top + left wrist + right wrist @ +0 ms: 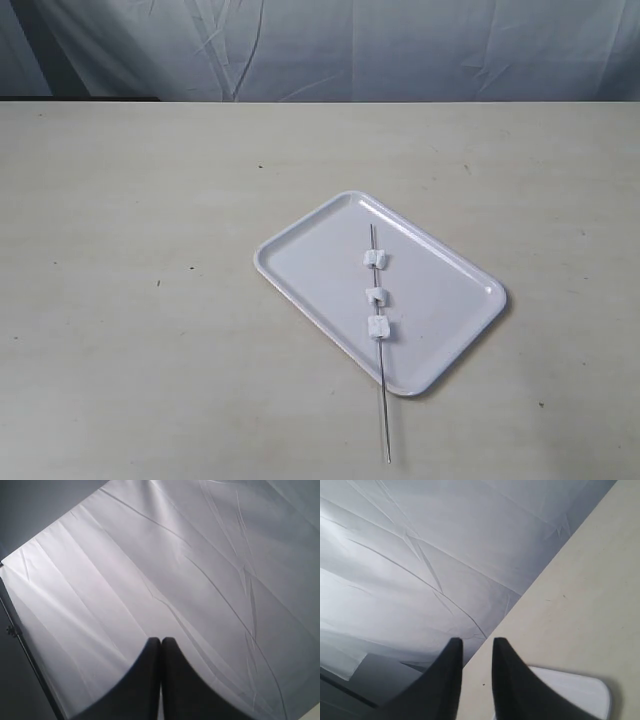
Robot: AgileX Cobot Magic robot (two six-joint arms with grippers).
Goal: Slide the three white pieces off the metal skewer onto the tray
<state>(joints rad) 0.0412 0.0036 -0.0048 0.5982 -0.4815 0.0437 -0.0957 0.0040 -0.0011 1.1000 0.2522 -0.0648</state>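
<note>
A white tray (320,262) lies turned at an angle, right of the table's middle. The thin metal skewer (383,410) rests across it, its near end sticking out over the tray's front rim onto the table. Three white pieces are threaded on it over the tray: one far (375,258), one in the middle (376,295), one near (379,327). Neither arm shows in the exterior view. My left gripper (161,641) is shut, empty, facing the backdrop cloth. My right gripper (477,642) is open, empty, with a corner of the tray (587,692) behind one finger.
The beige table (150,250) runs back to a far edge under a creased grey-white backdrop cloth (330,45). In the left wrist view, a thin dark stand pole (25,647) shows beside the cloth.
</note>
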